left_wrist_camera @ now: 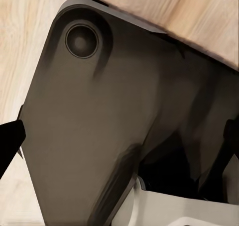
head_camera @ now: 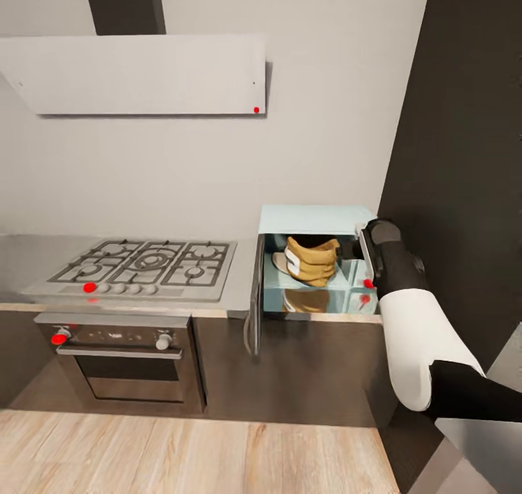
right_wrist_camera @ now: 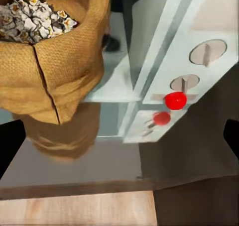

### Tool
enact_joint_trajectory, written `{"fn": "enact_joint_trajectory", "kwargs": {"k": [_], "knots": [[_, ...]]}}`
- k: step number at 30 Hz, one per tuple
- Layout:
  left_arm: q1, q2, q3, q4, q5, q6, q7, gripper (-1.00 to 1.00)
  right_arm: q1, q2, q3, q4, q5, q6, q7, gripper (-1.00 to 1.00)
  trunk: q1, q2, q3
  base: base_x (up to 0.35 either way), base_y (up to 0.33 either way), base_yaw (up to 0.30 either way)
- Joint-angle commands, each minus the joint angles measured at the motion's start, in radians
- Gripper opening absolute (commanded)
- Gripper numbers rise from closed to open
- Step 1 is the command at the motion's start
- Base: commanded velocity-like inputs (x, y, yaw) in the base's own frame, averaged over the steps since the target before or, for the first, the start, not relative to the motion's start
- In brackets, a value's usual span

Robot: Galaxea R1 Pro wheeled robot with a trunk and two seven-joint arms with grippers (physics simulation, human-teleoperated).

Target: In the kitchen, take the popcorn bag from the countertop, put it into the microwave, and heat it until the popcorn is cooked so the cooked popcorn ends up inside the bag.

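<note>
Popcorn bag upright in the open microwave

The countertop (head_camera: 239,302) runs along the wall with the gas hob (head_camera: 138,266) set into it and an oven (head_camera: 123,360) with silver knobs below; a white hood (head_camera: 138,74) hangs above. At the countertop's right end sits the pale blue microwave (head_camera: 315,219), its dark door (head_camera: 255,298) swung fully open toward the hob.

Inside the cavity the popcorn bag (head_camera: 312,261) stands on its base, long axis vertical, open rolled rim pointing up, leaning slightly. The right wrist view shows the bag (right_wrist_camera: 55,71) filled with whitish popcorn (right_wrist_camera: 32,17), and beside it the white knob panel (right_wrist_camera: 191,71) with a red light.

The right arm (head_camera: 406,313) reaches up to the panel side of the microwave. Right gripper (right_wrist_camera: 119,141): dark fingertips sit at opposite edges of its wrist view, spread wide apart, holding nothing. Left gripper: I cannot tell its state; its wrist view shows the robot's dark base (left_wrist_camera: 99,126) over wood floor (left_wrist_camera: 20,47)
</note>
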Motion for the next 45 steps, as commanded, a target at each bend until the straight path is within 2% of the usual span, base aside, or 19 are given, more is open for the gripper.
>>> {"fn": "enact_joint_trajectory", "kwargs": {"k": [1, 3, 6, 10, 11, 13, 16, 21, 30, 34, 45], "knots": [[0.0, 0.0, 0.001, -0.001, 0.004, -0.002, -0.001, 1.0, 0.006, 0.002, -0.004, -0.001, 0.009, 0.003, 0.012, 1.0, 0.0, -0.001, -0.001, -0.095, 0.0, 0.0], [0.0, 0.001, -0.001, -0.001, 0.003, -0.002, -0.001, 1.0, 0.049, 0.005, -0.004, -0.002, 0.008, 0.003, 0.01, 1.0, 0.0, -0.001, -0.001, -0.04, 0.0, 0.0], [0.0, 0.0, -0.004, 0.0, -0.003, -0.002, -0.002, 1.0, 0.155, 0.015, -0.005, -0.002, 0.007, -0.004, 0.006, 1.0, 0.0, -0.001, -0.001, -0.009, 0.0, 0.0], [0.0, 0.0, -0.004, 0.0, -0.005, -0.002, -0.001, 1.0, 0.232, 0.02, -0.008, -0.002, 0.002, -0.238, 0.004, 1.0, 0.0, -0.001, -0.001, -0.001, 0.0, 0.0], [0.0, 0.0, -0.004, 0.0, -0.004, -0.002, -0.001, 1.0, 0.277, 0.026, -0.011, -0.002, -0.037, -0.351, 0.004, 1.0, 0.0, -0.001, -0.001, 0.0, 0.0, 0.0], [0.0, 0.0, -0.002, 0.0, -0.003, -0.002, -0.001, 1.0, 0.342, 0.033, -0.012, -0.003, -0.093, -0.484, 0.002, 1.0, 0.0, -0.001, -0.001, 0.0, 0.0, 0.0], [0.0, -0.001, -0.001, 0.0, -0.001, -0.001, 0.0, 1.0, 0.381, 0.037, -0.013, 0.002, -0.117, -0.552, 0.003, 1.0, 0.0, -0.001, -0.001, 0.031, 0.007, 0.0], [0.0, 0.0, -0.005, 0.0, -0.005, 0.005, -0.006, 1.0, 0.39, 0.029, -0.014, 0.011, -0.153, -0.574, 0.003, 1.0, 0.0, -0.001, -0.001, 0.261, 0.134, 0.0], [0.0, 0.0, -0.005, 0.0, -0.005, 0.002, -0.006, 1.0, 0.39, 0.025, -0.016, 0.011, -0.152, -0.583, -0.002, 1.0, 0.0, -0.001, -0.001, 0.238, 0.15, 0.0], [0.0, 0.0, -0.005, -0.001, -0.004, 0.002, -0.005, 1.0, 0.39, 0.024, -0.069, 0.012, -0.153, -0.669, 0.0, 1.0, 0.0, -0.001, -0.001, 0.052, 0.006, 0.0], [0.0, 0.0, -0.007, 0.0, -0.005, 0.002, -0.005, 1.0, 0.39, 0.026, -0.076, 0.012, -0.154, -0.682, -0.002, 1.0, 0.0, -0.001, -0.001, 0.303, 0.0, 0.0]]}}
